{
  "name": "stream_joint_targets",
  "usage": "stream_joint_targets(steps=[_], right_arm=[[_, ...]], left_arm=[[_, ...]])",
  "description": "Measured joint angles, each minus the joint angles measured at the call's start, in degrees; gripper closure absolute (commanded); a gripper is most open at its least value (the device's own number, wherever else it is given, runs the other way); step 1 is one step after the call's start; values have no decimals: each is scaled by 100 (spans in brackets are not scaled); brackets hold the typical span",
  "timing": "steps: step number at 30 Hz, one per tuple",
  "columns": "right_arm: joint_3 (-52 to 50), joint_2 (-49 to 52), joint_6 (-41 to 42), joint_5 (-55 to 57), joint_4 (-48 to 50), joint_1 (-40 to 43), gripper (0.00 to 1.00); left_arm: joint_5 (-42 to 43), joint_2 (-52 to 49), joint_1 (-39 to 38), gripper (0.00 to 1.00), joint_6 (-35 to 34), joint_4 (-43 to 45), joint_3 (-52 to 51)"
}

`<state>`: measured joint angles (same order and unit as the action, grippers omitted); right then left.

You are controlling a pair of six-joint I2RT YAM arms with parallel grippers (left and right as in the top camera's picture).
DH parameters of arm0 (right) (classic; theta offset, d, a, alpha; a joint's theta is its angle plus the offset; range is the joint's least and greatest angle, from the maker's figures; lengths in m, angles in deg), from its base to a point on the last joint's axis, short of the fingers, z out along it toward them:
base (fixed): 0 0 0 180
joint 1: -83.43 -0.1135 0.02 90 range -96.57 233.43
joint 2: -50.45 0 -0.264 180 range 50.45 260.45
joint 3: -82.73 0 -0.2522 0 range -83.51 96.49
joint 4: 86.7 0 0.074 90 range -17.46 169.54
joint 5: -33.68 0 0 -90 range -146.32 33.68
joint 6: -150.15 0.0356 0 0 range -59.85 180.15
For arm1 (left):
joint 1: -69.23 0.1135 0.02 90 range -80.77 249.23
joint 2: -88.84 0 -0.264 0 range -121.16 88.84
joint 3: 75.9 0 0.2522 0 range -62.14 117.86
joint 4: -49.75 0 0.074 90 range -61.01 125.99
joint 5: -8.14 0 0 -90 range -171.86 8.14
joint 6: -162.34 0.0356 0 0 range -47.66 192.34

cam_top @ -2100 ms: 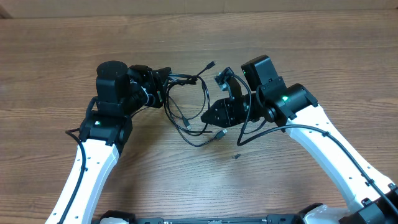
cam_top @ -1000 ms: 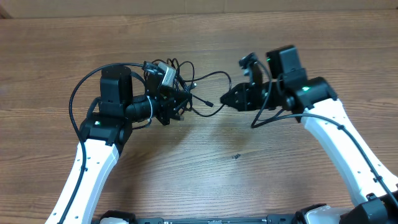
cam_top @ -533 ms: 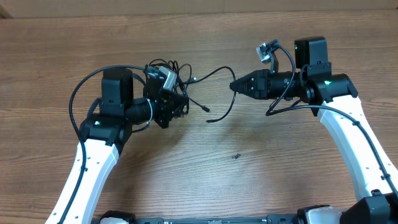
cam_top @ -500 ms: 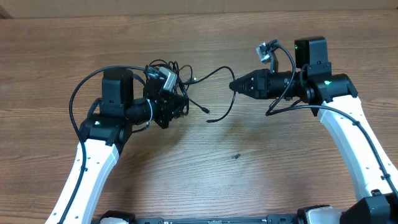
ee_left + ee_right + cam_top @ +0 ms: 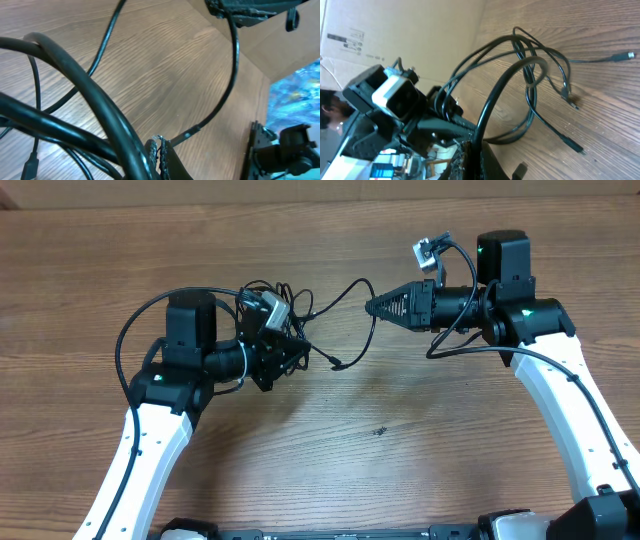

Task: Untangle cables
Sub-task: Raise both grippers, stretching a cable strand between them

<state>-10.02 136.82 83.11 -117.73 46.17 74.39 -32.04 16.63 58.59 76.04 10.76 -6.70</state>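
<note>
The cables (image 5: 272,302) are thin black wires bunched in a knot at the left gripper (image 5: 290,345), which is shut on them. One strand arcs right from the knot to my right gripper (image 5: 372,306), which is shut on it. A loose plug end (image 5: 338,364) hangs above the table. In the left wrist view the jaws (image 5: 160,150) are closed, with thick-looking cables (image 5: 75,70) crossing in front. In the right wrist view the gripper (image 5: 475,150) pinches one cable (image 5: 495,95) that arches toward the loops (image 5: 530,55).
The wooden table (image 5: 330,470) has a small dark speck (image 5: 379,431) near the middle front. A cardboard wall (image 5: 395,30) stands behind the table. Each arm's own thick cable loops out beside it, on the left (image 5: 128,340) and the right (image 5: 450,350).
The two grippers have shifted past each other. The right gripper swung back and to the right with its strand, pulling it out of the bunch. The left gripper swung toward the front and to the right with the knot.
</note>
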Motion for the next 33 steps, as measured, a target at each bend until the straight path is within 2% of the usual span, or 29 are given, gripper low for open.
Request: stream_joint_targets(steps=[4, 10, 14, 24, 33], right_arm=[[0, 0, 282, -4, 186, -28, 96], [2, 0, 673, 87, 271, -146, 96], [2, 0, 966, 94, 509, -157, 96], [7, 0, 1884, 162, 1556, -155, 96], [11, 0, 2953, 234, 1792, -155, 96]], left_arm=[[66, 0, -190, 96, -332, 203, 0], [358, 0, -365, 96, -1121, 1047, -2], [466, 0, -365, 96, -1495, 1178, -2], [564, 0, -365, 96, -1790, 1207, -2], [457, 0, -365, 96, -2588, 1923, -2]])
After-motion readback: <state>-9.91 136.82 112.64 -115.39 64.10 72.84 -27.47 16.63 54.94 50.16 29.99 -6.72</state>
